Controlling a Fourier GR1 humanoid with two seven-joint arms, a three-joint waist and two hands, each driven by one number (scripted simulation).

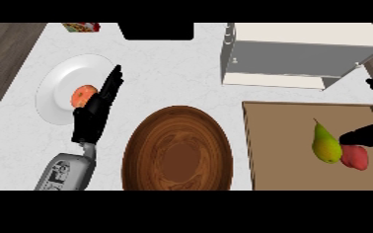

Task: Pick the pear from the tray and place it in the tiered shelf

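Yellow-green pear (325, 143) lying on the brown tray (284, 143), stem end up-left, long axis running away from the robot, touching a red fruit (354, 157) on its right. Right robot hand (357, 136) just beside it at the view's right edge, far nearer; fingers mostly out of sight, cannot tell whether apart or together. Left robot hand (97, 107) well apart, fingers straight, by the white plate (55, 86). Tiered shelf (291, 54) beyond the tray.

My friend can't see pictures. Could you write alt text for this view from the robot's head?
Looking down on a white counter, a green pear lies on a brown tray beside a red fruit, with the robot's right hand reaching in at the right edge. The left hand rests open beside a white plate holding an orange fruit; a wooden bowl sits centre, a tiered shelf behind.
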